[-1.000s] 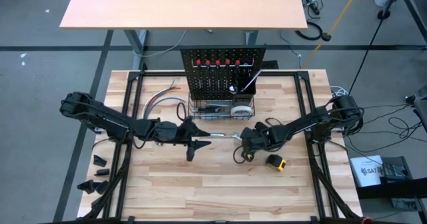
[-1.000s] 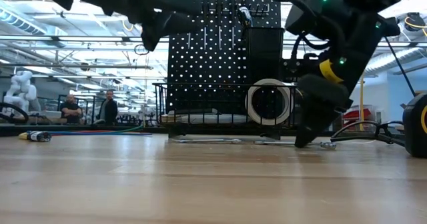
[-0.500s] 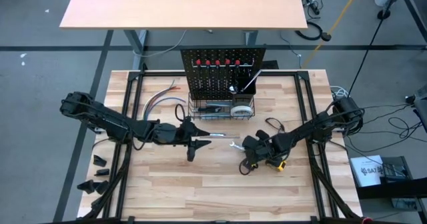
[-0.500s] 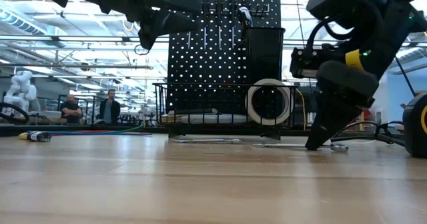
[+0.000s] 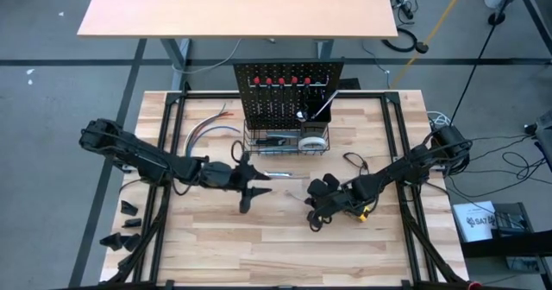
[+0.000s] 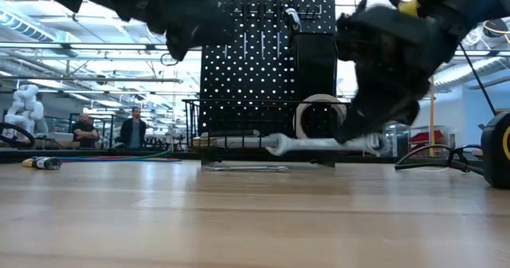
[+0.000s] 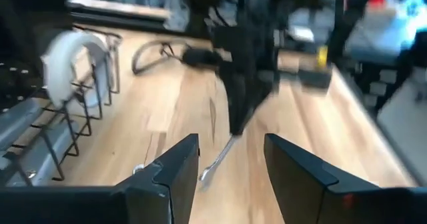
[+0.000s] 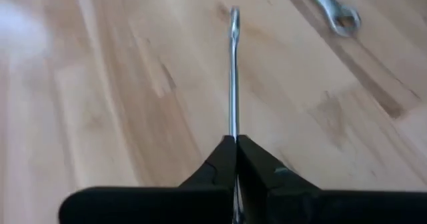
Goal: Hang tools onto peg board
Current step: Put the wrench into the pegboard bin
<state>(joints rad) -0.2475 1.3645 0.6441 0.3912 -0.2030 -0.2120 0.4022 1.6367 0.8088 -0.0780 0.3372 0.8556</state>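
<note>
A silver wrench [image 8: 233, 71] is hanging level above the table [image 5: 276, 251], pinched edge-on in the right gripper [image 8: 235, 144]. The left gripper [image 7: 230, 161], fingers apart and empty, is hovering near the peg board [image 5: 289, 96]'s basket [image 5: 285, 143].

Right hand [image 5: 312, 221]: closed fully on 1 silver wrench [image 6: 323, 144], open 1 s ago. Wrench raised off the table [image 5: 259, 255], level in low view; previously flat on the boards. Right hand shifted away from the peg board [image 5: 289, 91], toward the table's front edge. Left hand [image 5: 244, 202] moved slightly, jaws unchanged.
</note>
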